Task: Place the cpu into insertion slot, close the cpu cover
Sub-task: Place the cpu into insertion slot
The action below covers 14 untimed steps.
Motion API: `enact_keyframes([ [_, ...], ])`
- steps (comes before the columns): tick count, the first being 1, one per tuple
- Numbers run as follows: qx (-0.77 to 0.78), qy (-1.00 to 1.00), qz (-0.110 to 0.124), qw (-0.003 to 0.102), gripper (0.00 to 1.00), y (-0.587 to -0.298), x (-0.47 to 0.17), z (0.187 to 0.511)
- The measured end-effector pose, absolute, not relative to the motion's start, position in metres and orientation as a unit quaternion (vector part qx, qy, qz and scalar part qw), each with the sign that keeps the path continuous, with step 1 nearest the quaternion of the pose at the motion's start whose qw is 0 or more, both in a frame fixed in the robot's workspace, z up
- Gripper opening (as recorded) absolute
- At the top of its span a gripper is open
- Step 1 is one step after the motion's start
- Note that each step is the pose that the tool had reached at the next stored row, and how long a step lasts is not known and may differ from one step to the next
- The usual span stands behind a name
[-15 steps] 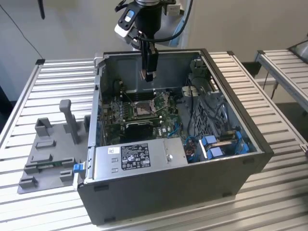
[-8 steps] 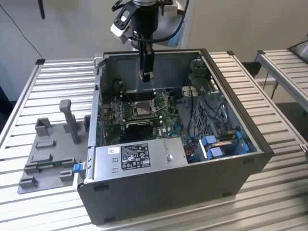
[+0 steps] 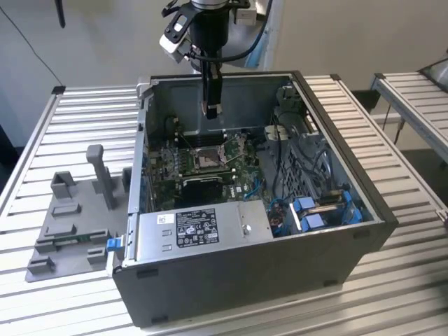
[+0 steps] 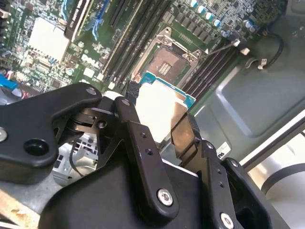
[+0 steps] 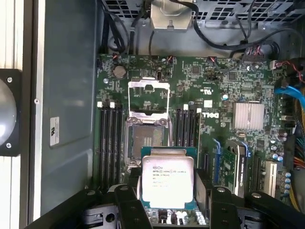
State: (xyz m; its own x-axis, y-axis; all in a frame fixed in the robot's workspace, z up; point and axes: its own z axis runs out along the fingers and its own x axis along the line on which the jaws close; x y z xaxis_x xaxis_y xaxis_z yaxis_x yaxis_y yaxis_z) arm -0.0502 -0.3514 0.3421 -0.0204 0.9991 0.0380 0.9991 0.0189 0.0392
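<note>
**One chip held above the open socket**

My gripper (image 5: 167, 202) is clamped on the cpu (image 5: 167, 177): two black fingers (image 5: 126, 202) pinch opposite edges of the single thin square chip, which has a flat silvery face and a green rim. It hangs above the insertion slot (image 5: 147, 143), a dark square with a silver rim in the green board, and does not touch it. The cpu cover (image 5: 148, 85), a thin metal frame, is swung open at one edge of the slot. Two banks of long black memory slots (image 5: 108, 143) flank it. The open grey computer case (image 3: 245, 273) sits on a ribbed metal table (image 3: 77, 112).
</note>
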Motion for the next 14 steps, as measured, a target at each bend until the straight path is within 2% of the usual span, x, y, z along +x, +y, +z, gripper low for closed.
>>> enact_keyframes([
  [14,0.701,0.713,0.027,0.000,0.54,-0.3431,-0.0501,0.3397],
])
